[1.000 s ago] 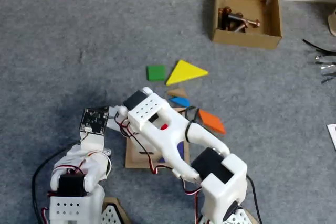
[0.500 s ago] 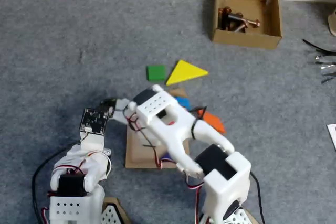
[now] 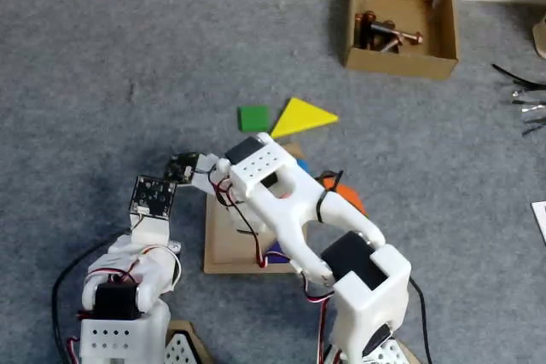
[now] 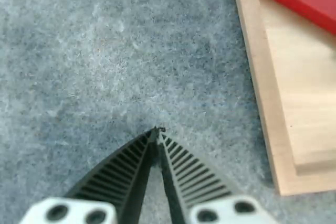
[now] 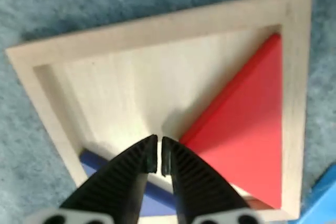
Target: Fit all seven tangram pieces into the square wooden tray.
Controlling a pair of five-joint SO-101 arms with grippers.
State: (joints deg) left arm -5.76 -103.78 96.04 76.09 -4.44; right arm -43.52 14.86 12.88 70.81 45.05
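Note:
The square wooden tray (image 3: pixel 220 249) lies between the two arms, with my right arm (image 3: pixel 281 198) stretched over it. Inside it lie a red triangle (image 5: pixel 247 135) and a dark blue piece (image 5: pixel 152 200). My right gripper (image 5: pixel 158 156) hangs shut and holding nothing above the tray floor, beside the red triangle's edge. My left gripper (image 4: pixel 156 130) is shut with nothing in it over the carpet beside the tray's rim (image 4: pixel 260 77). On the carpet beyond the tray lie a green square (image 3: pixel 253 118), a yellow triangle (image 3: pixel 300 117), an orange piece (image 3: pixel 348 199) and a light blue piece (image 3: pixel 299 164), the last partly hidden.
An open cardboard box (image 3: pixel 401 23) with metal parts stands at the far right. Cables (image 3: pixel 522 95) lie along the right edge. The left arm's base (image 3: pixel 128 296) stands near the front left.
My right arm has swung toward the far side of the table, uncovering more of the tray's near half. The left arm has kept still.

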